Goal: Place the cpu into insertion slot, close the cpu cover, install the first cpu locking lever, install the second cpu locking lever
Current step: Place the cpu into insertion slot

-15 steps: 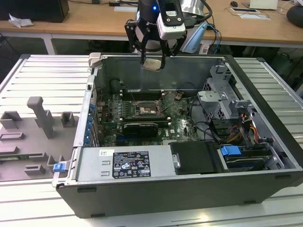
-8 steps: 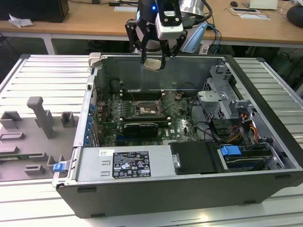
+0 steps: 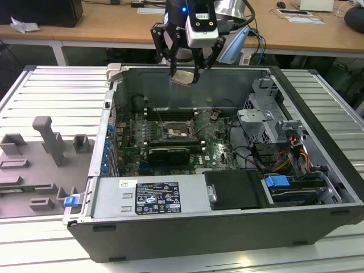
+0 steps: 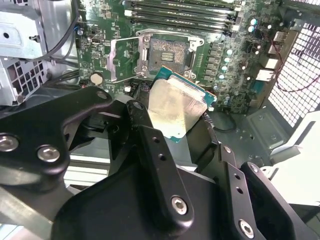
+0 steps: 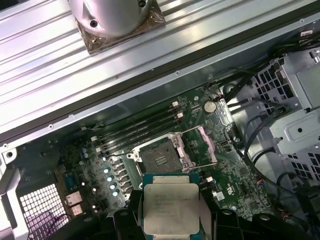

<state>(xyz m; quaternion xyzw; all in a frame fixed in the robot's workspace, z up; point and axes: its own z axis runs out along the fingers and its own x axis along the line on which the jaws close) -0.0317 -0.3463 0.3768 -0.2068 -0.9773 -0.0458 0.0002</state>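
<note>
1. Position. The gripper (image 3: 185, 74) hangs at the upper centre of the exterior view, above the open computer case (image 3: 227, 242). Its jaws pinch the cpu (image 3: 183, 78) by two opposite edges, clear of the board.

2. Governing relation. The insertion slot (image 3: 173, 131) lies directly beneath the jaws, lower in the frame and slightly toward the exterior view's left. The chip is near square, so it has no long axis to align. In the exterior view it hangs tilted, not level with the socket. The cpu cover (image 3: 203, 121) stands raised on the side of the socket toward the exterior view's right, leaving the dark centre exposed and empty.

3. Markings. The cpu's pale face carries faint print in the first wrist view. A black label (image 3: 156, 196) with dense print sits on the power supply at lower centre. Neither is transcribed.
</note>
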